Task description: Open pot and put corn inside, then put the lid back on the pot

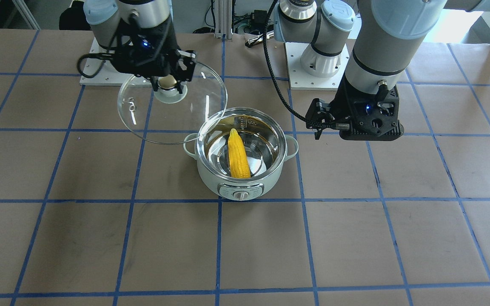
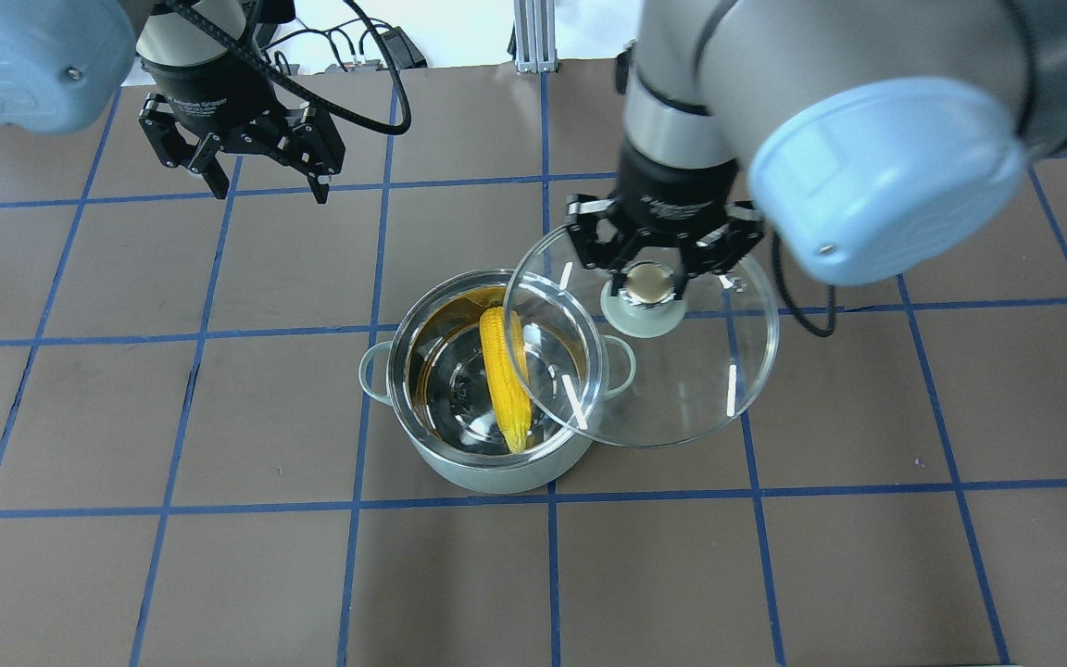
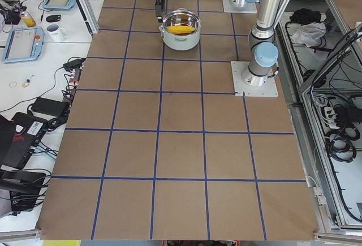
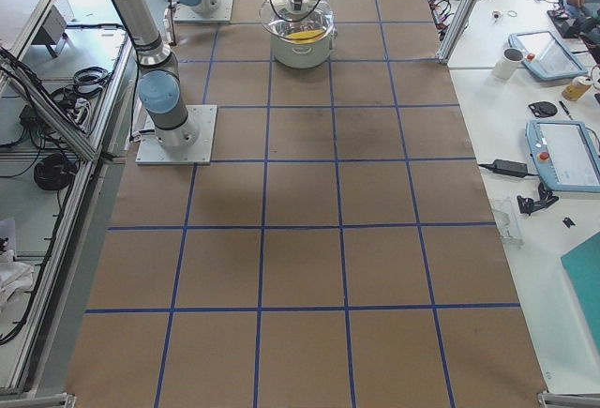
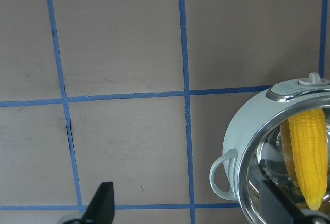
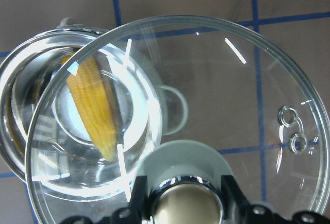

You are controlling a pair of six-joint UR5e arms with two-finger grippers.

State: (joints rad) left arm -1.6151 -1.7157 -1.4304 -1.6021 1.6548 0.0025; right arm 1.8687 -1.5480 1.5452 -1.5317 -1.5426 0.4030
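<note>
lid (image 2: pixel 682 389) is hanging aloft from the right pincer (image 2: pixel 646 278), which is clamping its knob (image 6: pixel 188 206), partly over the rim of the pot (image 2: pixel 496 474), likely for lowering on. corn (image 2: pixel 503 375) is lying inside the pot already. left pincer (image 2: pixel 269 193) is hovering wide, well apart, leaving room.

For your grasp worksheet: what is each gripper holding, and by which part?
The right gripper holds the lid by its knob; the left gripper holds nothing.

Silver-grey arm tubes (image 1: pixel 377 46), pale blue joint caps (image 2: pixel 885 176), black cables (image 1: pixel 264 44), black left hand (image 2: pixel 269 190) and right hand (image 2: pixel 649 278).
</note>
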